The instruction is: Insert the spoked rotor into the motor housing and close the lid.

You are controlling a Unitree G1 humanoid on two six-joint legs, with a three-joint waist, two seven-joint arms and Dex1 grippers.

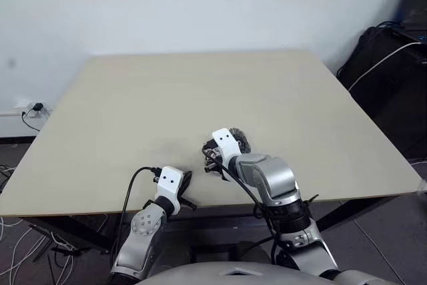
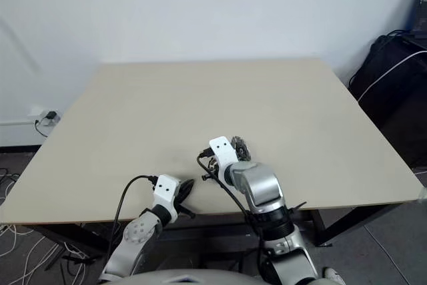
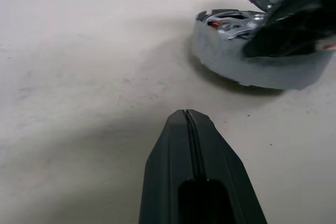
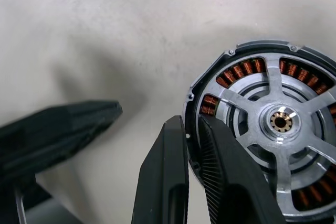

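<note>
A: Right wrist view: right gripper (image 4: 191,121) clenched on housing (image 4: 252,103) rim, near table (image 1: 200,85) front edge, mid-width.
B: Left gripper (image 3: 186,115)?
A: Closed, empty, just beside it.
B: Risk?
A: Thin rim pinch by 2 fingers. Housing could twist or slip out and drop onto the table.

A pale beige worktop (image 1: 200,98) stands before a white wall. Near its front edge, about midway along, the right claw (image 1: 215,158) grips a small round metal part (image 1: 240,141) by its rim. The left claw (image 1: 185,181) rests at the front edge, black fingers together. Dark bags (image 1: 387,71) sit past the right edge.
</note>
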